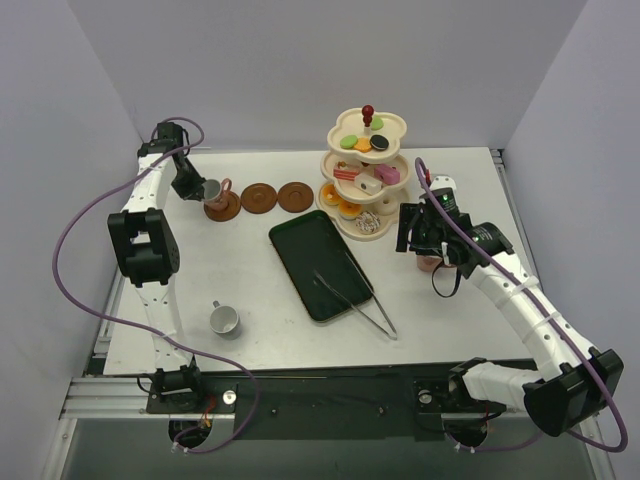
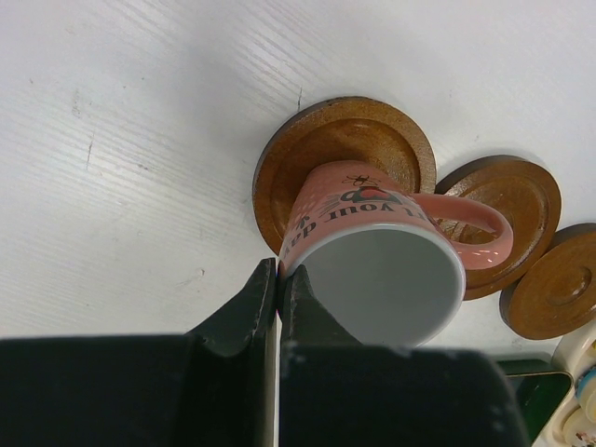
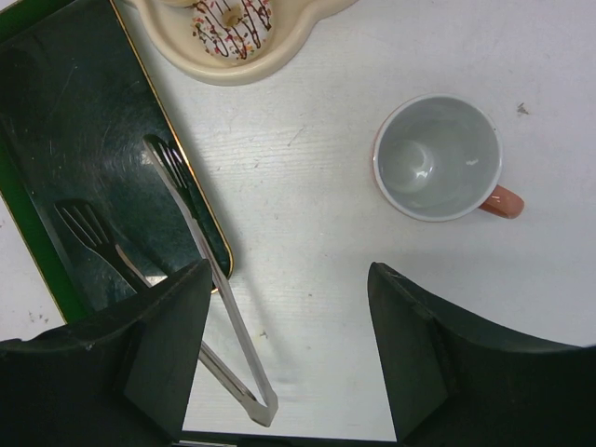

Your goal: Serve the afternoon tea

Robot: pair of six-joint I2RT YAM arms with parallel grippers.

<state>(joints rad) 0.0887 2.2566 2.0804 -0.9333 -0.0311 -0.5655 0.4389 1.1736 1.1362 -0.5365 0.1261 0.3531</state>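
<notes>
Pink china shows in the left jaws: they are closed on the rim of a pink cup [image 2: 372, 233], one finger [image 2: 247, 312] outside the wall and the other inside the grey mouth. The cup is tilted, handle pointing away from the fingers. Its foot is at the leftmost saucer [image 2: 307, 158] of three brown saucers [image 1: 259, 197] lined up at the far left of the table [image 1: 200, 270]. I cannot tell whether the foot rests on the wood.

The right jaws hang wide open over bare table and hold nothing. Just ahead of them stands a second cup [image 3: 438, 156], upright and empty, to the right of the stand [image 1: 365, 170]. A third cup [image 1: 224, 319] sits alone near the front left, well apart from everything else.

The cream stand has a red knob on top and carries the sweets [image 1: 362, 143] on all three tiers. A white donut [image 3: 231, 26] with dark stripes lies on the bottom tier.

A dark green tray [image 1: 300, 250] lies in the middle of the table. Metal tongs [image 1: 360, 300] rest half on it, their joined end out over its near right corner.
</notes>
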